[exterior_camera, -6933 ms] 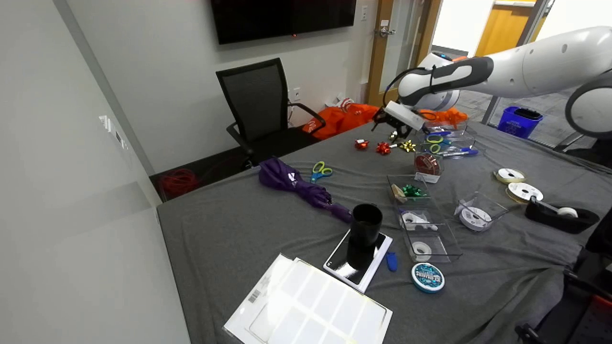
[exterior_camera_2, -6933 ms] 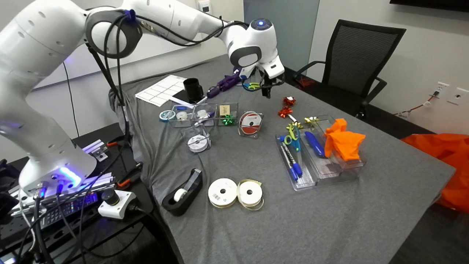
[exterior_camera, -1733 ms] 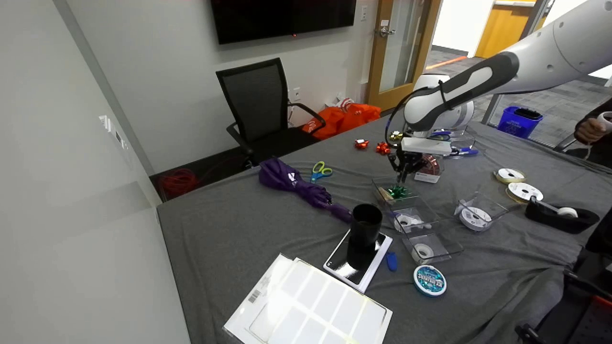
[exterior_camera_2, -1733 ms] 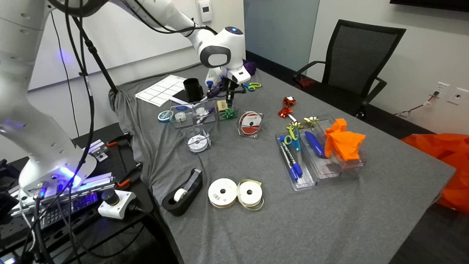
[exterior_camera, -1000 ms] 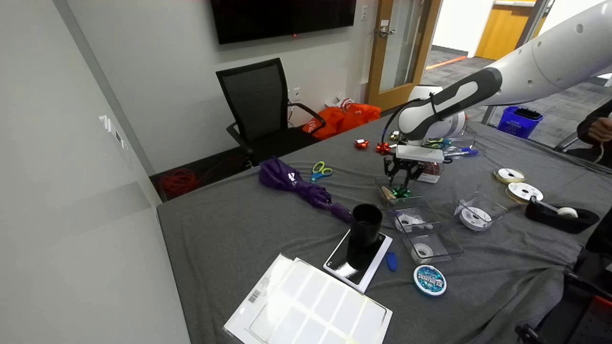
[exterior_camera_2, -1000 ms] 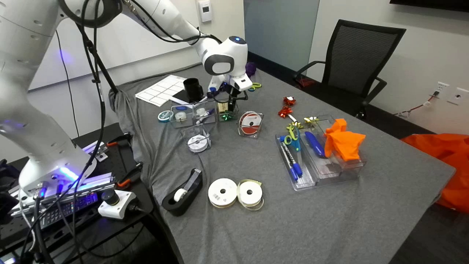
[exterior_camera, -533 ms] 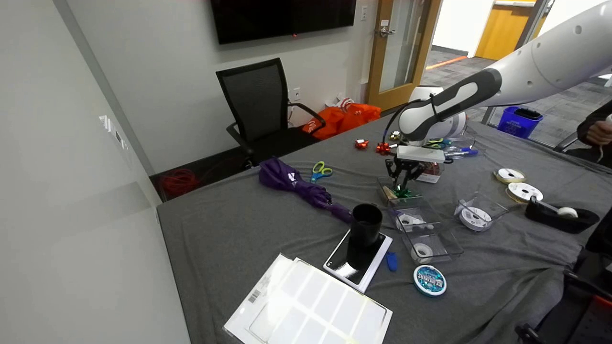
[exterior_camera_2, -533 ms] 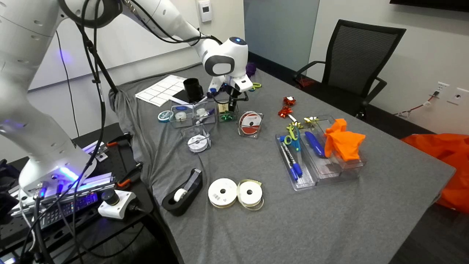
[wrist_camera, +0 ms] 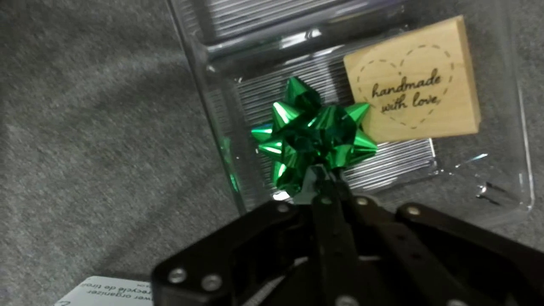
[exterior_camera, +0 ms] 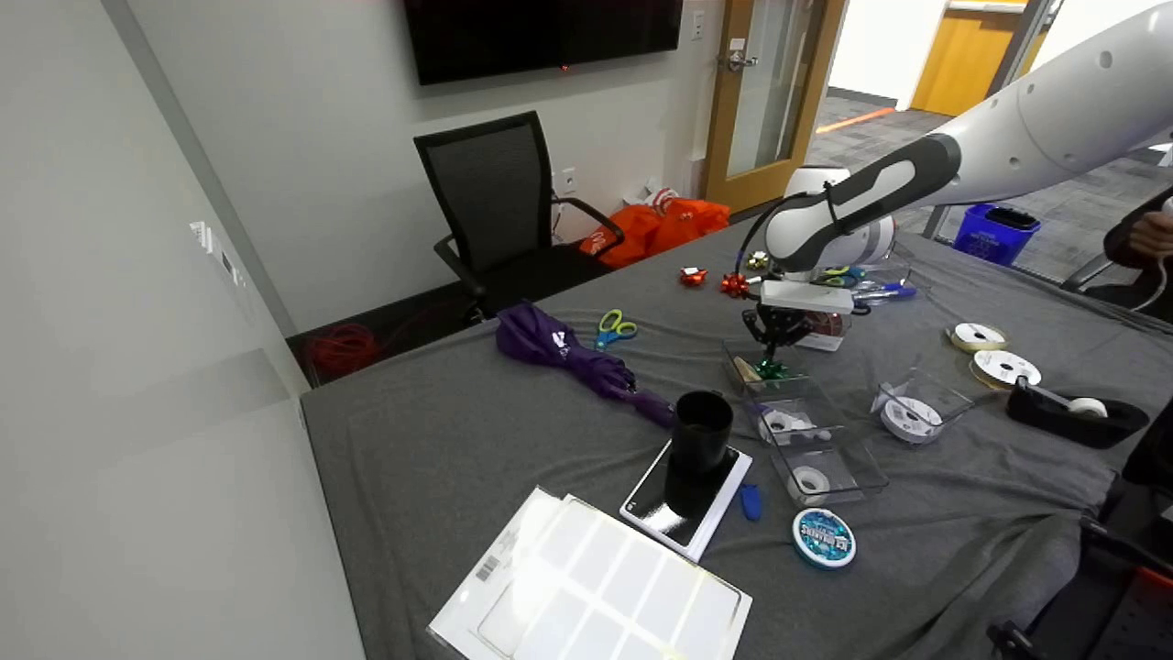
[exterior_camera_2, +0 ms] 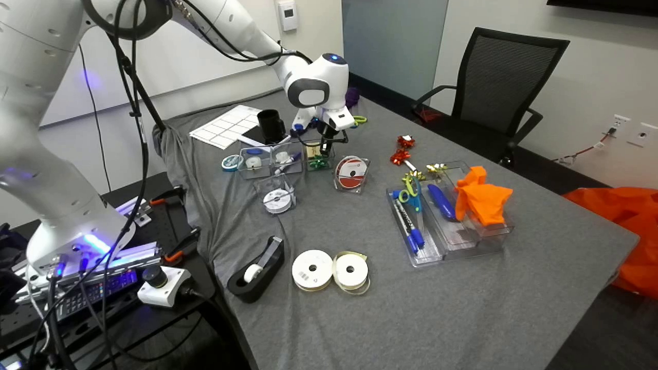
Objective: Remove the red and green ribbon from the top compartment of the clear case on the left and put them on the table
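Dark grey surface [exterior_camera_2: 437, 313] spreads wide in my view. My white arm [exterior_camera: 1017, 137] reaches across to clear case [wrist_camera: 395, 163]. In its end compartment I have jaws down near wooden block [wrist_camera: 412, 85], clamped on edge of green ribbon [wrist_camera: 314, 131], which sits inside. Two red ribbon bows [exterior_camera_2: 400, 156] lie on surface, outside case.

In an exterior view, the camera looks down across the sheets [exterior_camera: 605, 587] toward the chair [exterior_camera: 495, 179], arm [exterior_camera: 1054, 115] at right. In an exterior view, it looks down over the spools [exterior_camera_2: 312, 262], base [exterior_camera_2: 82, 221] near left, sheets far left. Both share the table [exterior_camera_2: 437, 313] and case [exterior_camera: 848, 472]. Close over the case, the wrist view faces down, gripper [wrist_camera: 326, 174] near.
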`<action>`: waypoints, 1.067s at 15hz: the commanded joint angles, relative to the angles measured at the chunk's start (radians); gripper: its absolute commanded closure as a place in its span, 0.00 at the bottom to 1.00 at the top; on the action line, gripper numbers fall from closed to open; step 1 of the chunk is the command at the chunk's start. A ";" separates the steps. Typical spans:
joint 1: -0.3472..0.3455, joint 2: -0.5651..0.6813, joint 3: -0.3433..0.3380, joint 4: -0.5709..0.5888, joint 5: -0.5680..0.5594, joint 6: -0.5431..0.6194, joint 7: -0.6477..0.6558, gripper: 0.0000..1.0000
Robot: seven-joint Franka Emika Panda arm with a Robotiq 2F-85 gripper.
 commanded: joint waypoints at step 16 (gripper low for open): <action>-0.058 -0.216 0.032 0.063 0.209 -0.114 0.054 1.00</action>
